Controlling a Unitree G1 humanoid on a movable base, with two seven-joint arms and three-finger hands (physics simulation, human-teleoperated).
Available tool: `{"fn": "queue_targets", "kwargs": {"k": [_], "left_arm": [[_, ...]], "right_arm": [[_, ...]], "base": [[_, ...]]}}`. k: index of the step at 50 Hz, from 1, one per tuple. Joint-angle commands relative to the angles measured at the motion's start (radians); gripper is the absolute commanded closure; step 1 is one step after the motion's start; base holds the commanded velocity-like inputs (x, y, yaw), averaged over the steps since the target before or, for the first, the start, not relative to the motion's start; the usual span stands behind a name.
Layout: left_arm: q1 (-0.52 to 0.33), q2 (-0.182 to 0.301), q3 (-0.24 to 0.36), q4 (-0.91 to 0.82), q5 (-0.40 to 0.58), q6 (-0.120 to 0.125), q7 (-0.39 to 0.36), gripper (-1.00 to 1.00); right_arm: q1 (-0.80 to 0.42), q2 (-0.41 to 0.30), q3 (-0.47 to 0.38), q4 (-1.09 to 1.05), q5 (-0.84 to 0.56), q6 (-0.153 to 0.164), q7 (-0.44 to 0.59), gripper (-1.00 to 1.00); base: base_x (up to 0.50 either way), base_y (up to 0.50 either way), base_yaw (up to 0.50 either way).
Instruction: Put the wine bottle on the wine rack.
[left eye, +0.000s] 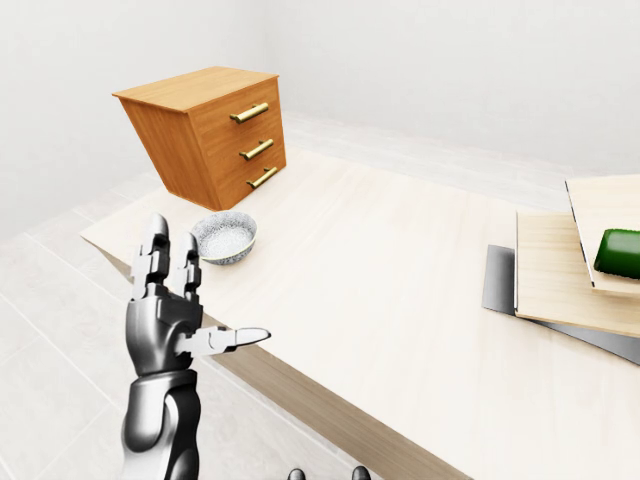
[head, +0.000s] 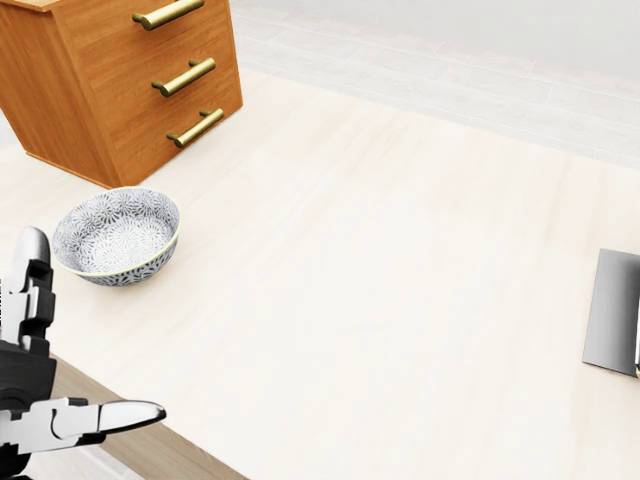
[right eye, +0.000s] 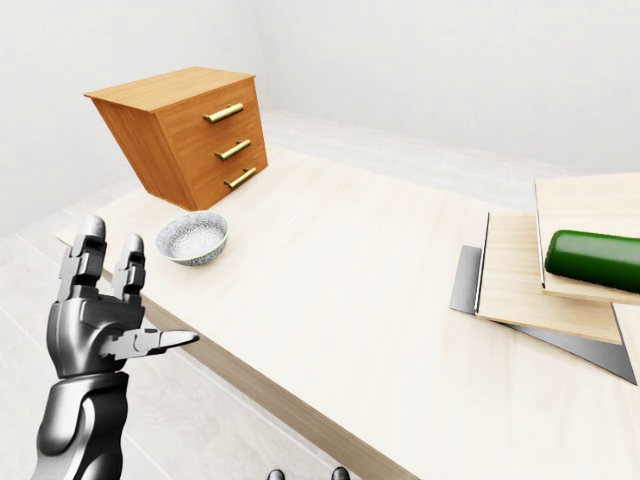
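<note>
The green wine bottle (right eye: 598, 260) lies far right on stacked boards (right eye: 535, 285); likely heavy, slippery glass, best gripped mid-body. The left hand (left eye: 172, 322) is spread, empty.

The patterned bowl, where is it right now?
The patterned bowl sits on the pale table at the head view's left, just below the wooden drawer chest, above the raised left hand.

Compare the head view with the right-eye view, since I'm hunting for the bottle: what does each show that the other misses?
Only the right-eye view shows the green bottle, lying on stacked boards at right, plus the drawer chest's top. The head view adds nothing of its own. Both show the patterned bowl, the chest, the table, and the left robot hand, open and empty.
</note>
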Motion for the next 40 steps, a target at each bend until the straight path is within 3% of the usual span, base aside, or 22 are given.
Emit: {"fn": "queue_targets", "kwargs": {"k": [1, 14, 22, 40], "left_arm": [[-0.002, 0.001, 0.004, 0.023, -0.001, 0.0, -0.007, -1.0], [0.002, 0.002, -0.002, 0.017, 0.001, 0.0, -0.005, -1.0], [0.013, -0.001, -0.006, -0.007, 0.001, 0.0, -0.002, -1.0], [0.019, -0.003, 0.002, -0.023, -0.005, 0.0, -0.004, -1.0]], "right_arm": [[-0.022, -0.073, 0.026, -0.054, 0.111, 0.0, 0.0, -1.0], [-0.02, -0.135, 0.014, -0.134, 0.243, 0.0, 0.0, -1.0], [-0.021, -0.25, -0.035, -0.192, 0.399, 0.0, 0.0, -1.0], [0.046, -0.327, -0.154, -0.237, 0.407, 0.0, 0.0, -1.0]], "base": [[0.0, 0.0, 0.0], [0.0, 0.0, 0.0], [0.0, 0.0, 0.0], [0.0, 0.0, 0.0]]}}
